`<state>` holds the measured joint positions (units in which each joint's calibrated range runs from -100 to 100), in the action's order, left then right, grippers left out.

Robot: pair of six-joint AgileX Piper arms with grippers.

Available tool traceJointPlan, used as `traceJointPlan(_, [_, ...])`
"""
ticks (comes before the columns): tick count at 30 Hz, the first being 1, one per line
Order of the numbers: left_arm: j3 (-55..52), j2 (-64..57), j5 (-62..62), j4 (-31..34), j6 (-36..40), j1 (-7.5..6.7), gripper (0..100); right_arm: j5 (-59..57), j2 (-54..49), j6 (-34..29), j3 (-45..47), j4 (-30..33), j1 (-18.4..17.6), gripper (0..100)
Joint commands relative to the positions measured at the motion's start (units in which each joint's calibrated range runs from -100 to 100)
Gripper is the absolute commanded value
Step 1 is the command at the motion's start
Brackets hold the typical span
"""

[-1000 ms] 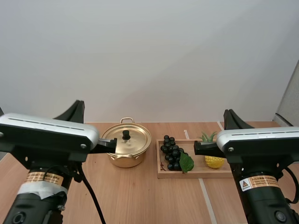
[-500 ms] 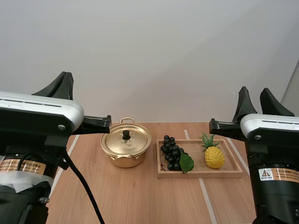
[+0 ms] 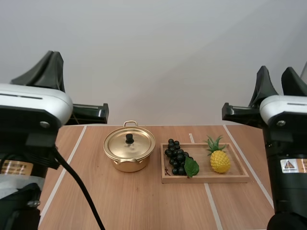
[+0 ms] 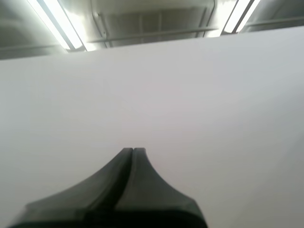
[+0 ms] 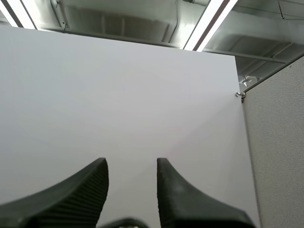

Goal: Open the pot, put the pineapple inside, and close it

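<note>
A golden pot [image 3: 129, 152] with its lid on and a black knob [image 3: 129, 138] stands on the table left of centre. To its right a wooden tray [image 3: 206, 179] holds a yellow pineapple [image 3: 220, 160] at its right end. My left gripper [image 3: 47, 69] is raised high at the left, well off the table and away from the pot; in the left wrist view its fingers [image 4: 133, 156] lie together as one wedge, shut on nothing. My right gripper [image 3: 278, 81] is raised at the right, above and to the right of the tray, its fingers [image 5: 90, 183] apart and open.
A bunch of dark grapes [image 3: 176, 156] with a green leaf lies in the tray's left half, between the pot and the pineapple. White lines cross the wooden table [image 3: 144, 201]. A pale wall stands behind.
Both arms have risen and drawn outward, uncovering the pot's left side and the pineapple. The right gripper's fingers now stand apart. Nothing on the table has moved.
</note>
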<state>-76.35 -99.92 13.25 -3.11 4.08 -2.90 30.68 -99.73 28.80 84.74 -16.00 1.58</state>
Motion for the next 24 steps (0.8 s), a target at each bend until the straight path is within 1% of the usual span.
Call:
traceJointPlan(1, [4.9, 1.7, -1.8, -0.9, 0.8, -0.09, 0, -8.1, -0.3, 0.4, -5.7, -1.8, 0.6, 30])
traceJointPlan(3, [8.7, 4.1, -2.8, -0.9, 0.7, -0.02, 0, -10.2, 0.3, 0.4, -9.1, -2.9, 0.8, 9])
traceJointPlan(4, [10.5, 5.5, -3.8, -0.9, 0.7, 0.15, 0, -11.6, 1.0, 0.4, -10.6, -3.4, 1.0, 1])
traceJointPlan(7, [18.4, 9.9, -7.3, -0.9, 0.7, 0.66, 0, -15.1, 3.1, 0.7, -15.4, -3.9, 1.8, 0])
traceJointPlan(10, [27.4, 14.7, -13.2, -0.9, 0.8, 1.29, 0, -15.1, 6.0, 0.7, -19.6, -3.9, 2.4, 0])
traceJointPlan(12, [33.6, 18.0, -19.6, -0.9, 1.0, 1.57, 0, -19.0, 8.1, 0.7, -23.5, -3.9, 2.7, 0])
traceJointPlan(13, [37.9, 20.3, -25.0, -0.9, 1.0, 1.67, 0, -21.7, 9.2, 0.8, -25.2, -3.8, 2.8, 0])
traceJointPlan(16, [49.2, 26.3, -38.2, -0.9, 0.8, 1.71, 0, -37.0, 13.0, 1.9, -33.1, -3.2, 4.0, 0])
traceJointPlan(20, [60.7, 31.7, -51.4, -0.9, 0.7, 1.71, 0, -55.6, 18.7, 1.8, -42.2, -2.0, 6.1, 0])
traceJointPlan(24, [72.3, 38.9, -71.3, -1.8, -1.4, 1.71, 0, -76.4, 26.8, -1.5, -52.5, 2.0, 7.9, 0])
